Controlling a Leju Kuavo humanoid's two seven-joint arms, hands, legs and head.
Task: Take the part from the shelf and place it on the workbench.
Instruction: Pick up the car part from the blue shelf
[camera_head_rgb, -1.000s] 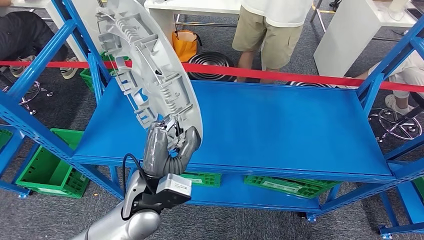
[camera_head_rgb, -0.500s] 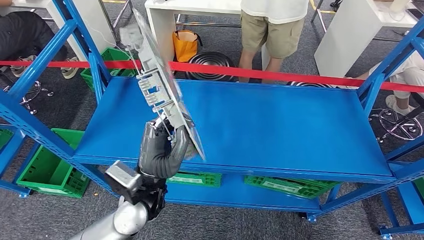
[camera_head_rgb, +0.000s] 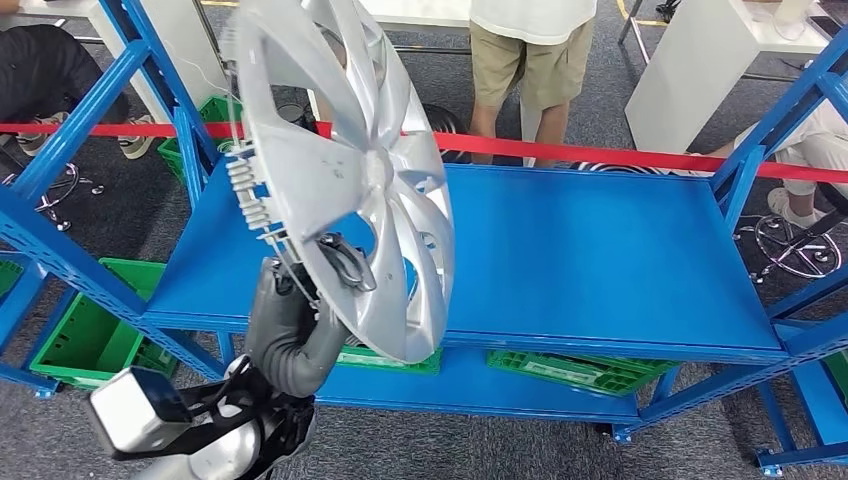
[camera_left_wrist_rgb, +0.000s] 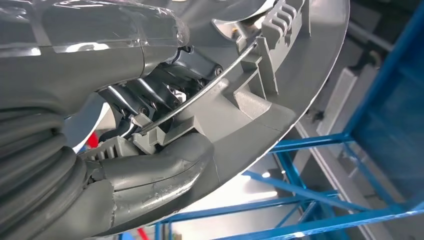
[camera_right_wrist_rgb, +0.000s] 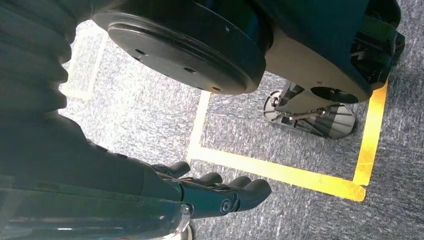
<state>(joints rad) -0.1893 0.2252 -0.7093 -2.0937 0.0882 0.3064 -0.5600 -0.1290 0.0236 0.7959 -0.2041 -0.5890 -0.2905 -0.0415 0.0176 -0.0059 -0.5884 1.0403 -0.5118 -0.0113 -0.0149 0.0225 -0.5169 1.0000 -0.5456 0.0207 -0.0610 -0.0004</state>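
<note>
The left hand (camera_head_rgb: 300, 320) is gripping a silver wheel cover (camera_head_rgb: 345, 170) by its rim, above the blue shelf (camera_head_rgb: 560, 260); the right hand (camera_right_wrist_rgb: 220, 192) is hanging, fingers loosely extended, holding nothing.

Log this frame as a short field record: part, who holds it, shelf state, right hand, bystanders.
part: silver wheel cover, tilted, lifted above the shelf
holder: left hand grips its lower rim, thumb on the ribbed back
shelf: blue shelf, top deck bare
right hand: right hand hangs over grey carpet, holding nothing, fingers loosely curled
bystanders: person in khaki shorts behind the red tape
</note>
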